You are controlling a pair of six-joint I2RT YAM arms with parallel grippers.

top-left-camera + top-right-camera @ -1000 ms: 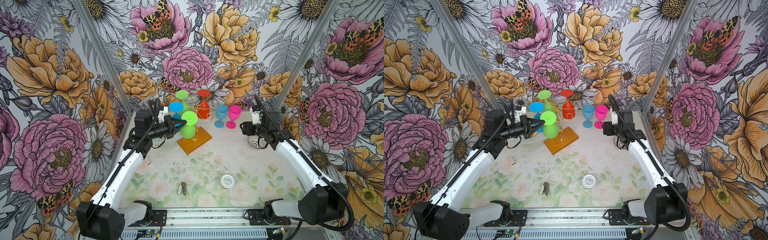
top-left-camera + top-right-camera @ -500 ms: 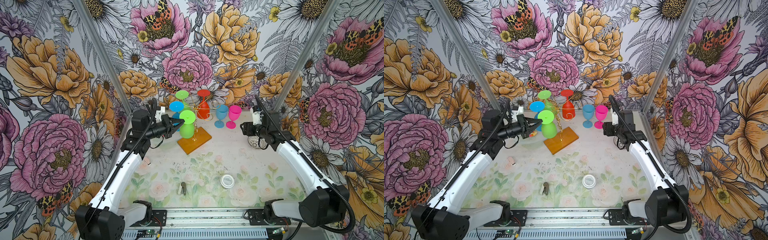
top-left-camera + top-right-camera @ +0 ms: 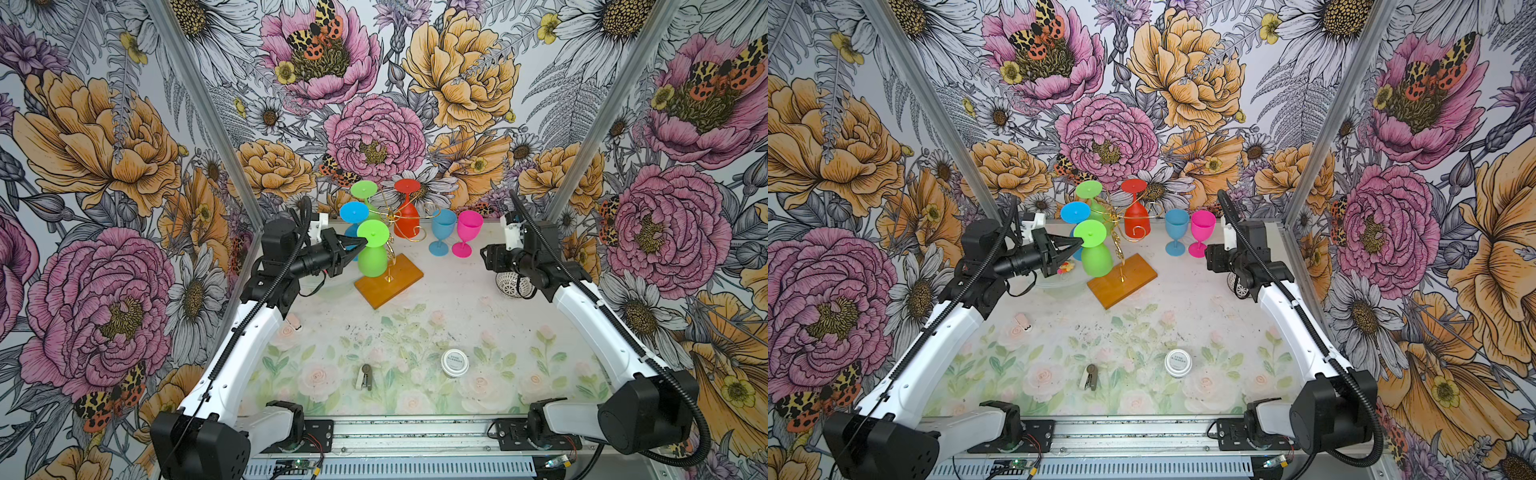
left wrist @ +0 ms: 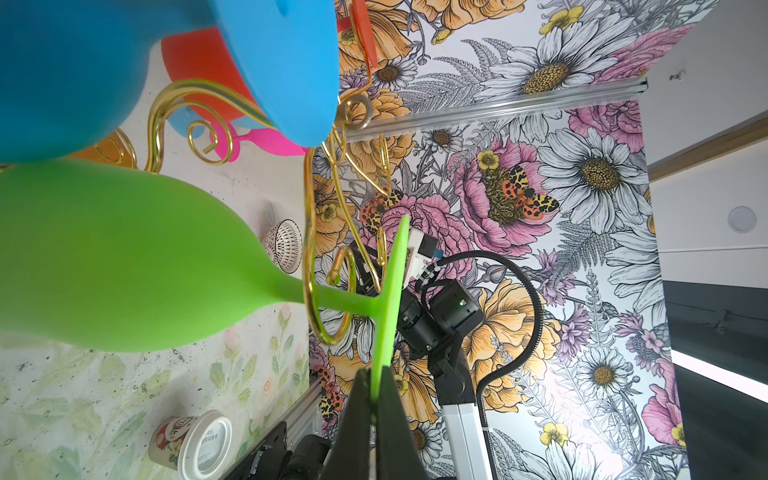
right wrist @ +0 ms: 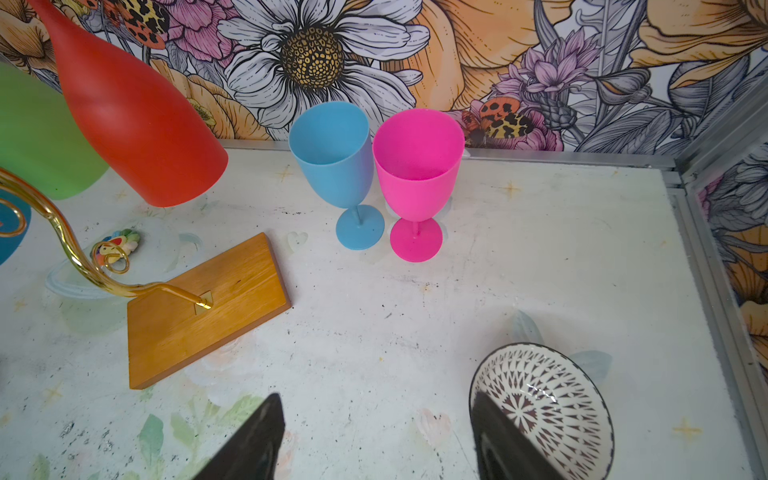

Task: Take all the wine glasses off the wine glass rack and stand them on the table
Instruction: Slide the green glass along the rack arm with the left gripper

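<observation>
The wine glass rack (image 3: 388,280) (image 3: 1121,280) is gold wire on an orange-brown wooden base at the back of the table. A green wine glass (image 3: 372,259) (image 3: 1096,257) (image 4: 124,257) hangs upside down at its front, the stem still inside a gold loop. My left gripper (image 3: 363,241) (image 3: 1079,240) (image 4: 376,382) is shut on the rim of that glass's foot. A blue glass (image 3: 353,212), a second green one (image 3: 363,189) and a red one (image 3: 407,212) also hang there. My right gripper (image 3: 488,257) (image 5: 376,397) hovers open and empty over the table at the right.
A blue glass (image 3: 442,230) (image 5: 336,166) and a pink glass (image 3: 467,232) (image 5: 417,174) stand upright right of the rack. A patterned bowl (image 3: 513,284) (image 5: 544,407) sits by the right gripper. A round white tin (image 3: 455,362) and a small metal object (image 3: 365,376) lie nearer the front.
The left gripper has shifted slightly to the left with the green glass's foot in its grip. The right arm has stayed still.
</observation>
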